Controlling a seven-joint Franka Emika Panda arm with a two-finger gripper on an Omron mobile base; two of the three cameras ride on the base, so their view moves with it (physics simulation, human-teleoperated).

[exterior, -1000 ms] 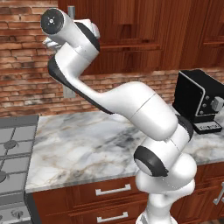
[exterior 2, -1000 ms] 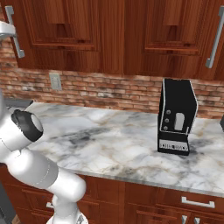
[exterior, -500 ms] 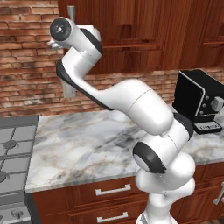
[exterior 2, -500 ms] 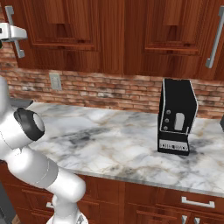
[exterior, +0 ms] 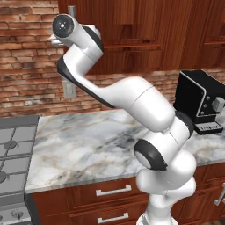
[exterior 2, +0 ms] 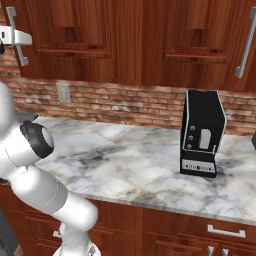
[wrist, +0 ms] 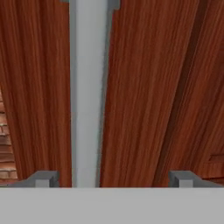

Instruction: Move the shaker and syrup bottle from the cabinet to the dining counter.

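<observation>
The reddish-brown wall cabinet (exterior: 132, 35) (exterior 2: 90, 30) (wrist: 144, 87) has its door shut, so the shaker and the syrup bottle are hidden. Its long vertical silver bar handle (wrist: 87, 87) (exterior 2: 22, 57) (exterior: 71, 10) runs up the hand view, left of centre. My gripper (wrist: 113, 179) (exterior 2: 22, 39) is open, raised high at the door. The bar stands between the two fingertips (wrist: 43, 178), nearer the left one, and neither tip touches it. In the left base view my wrist covers the fingers. The dining counter is out of view.
A black coffee machine (exterior: 200, 103) (exterior 2: 201, 132) stands on the marble kitchen countertop (exterior: 88, 145) (exterior 2: 125, 160). A stove (exterior: 13, 154) lies at the left. Another cabinet handle (exterior 2: 245, 45) hangs at the far right. Wood drawers (exterior: 114, 191) run below.
My hand has swung right and closer to the cabinet door, bringing the gripper up to the silver bar handle. The base and the cabinet have stayed put.
</observation>
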